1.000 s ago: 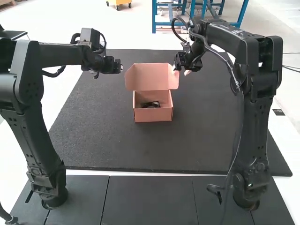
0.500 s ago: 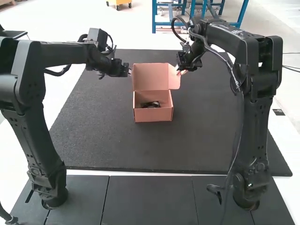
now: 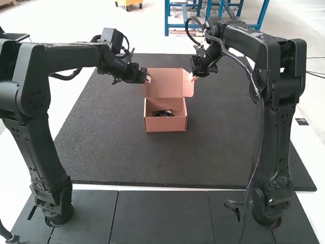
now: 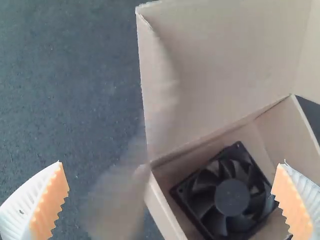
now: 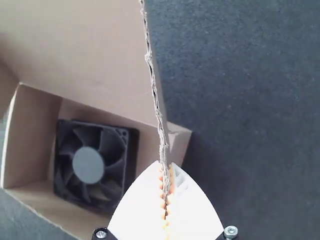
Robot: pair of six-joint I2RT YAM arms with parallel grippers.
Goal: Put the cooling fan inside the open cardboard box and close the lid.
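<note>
Cooling fan flat in box, hub up, right hand pinching lid, left hand spread, maybe touching

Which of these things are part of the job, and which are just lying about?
Part of the job:
fan, already in the box
box
lid, upright
right gripper, pinching the lid's edge
left gripper, open near the lid

Just lying about:
mat, under the box
</note>
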